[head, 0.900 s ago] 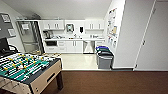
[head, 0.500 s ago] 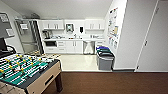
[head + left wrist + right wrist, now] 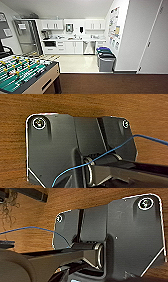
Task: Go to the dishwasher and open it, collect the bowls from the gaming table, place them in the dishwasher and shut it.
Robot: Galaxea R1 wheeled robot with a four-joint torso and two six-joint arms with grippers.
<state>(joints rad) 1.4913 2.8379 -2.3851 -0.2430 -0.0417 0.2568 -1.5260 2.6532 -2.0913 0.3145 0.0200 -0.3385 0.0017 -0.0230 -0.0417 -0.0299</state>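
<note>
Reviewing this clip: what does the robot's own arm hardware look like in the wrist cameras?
Both wrist views show a wide dark grey plate with rounded, pale-edged corners and round silver fittings. A dark jointed bar ends in a metal ring. A thin blue cable loops across each.

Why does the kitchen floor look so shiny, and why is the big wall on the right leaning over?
In the head view, the pale kitchen floor mirrors the room's bright light, so it gleams, while the dark brown wood floor nearer the camera stays dull. The white wall leans because the wide-angle lens bends straight lines near the picture's edges. The brushed steel dishwasher at the far counter looks soft and blurry.
</note>
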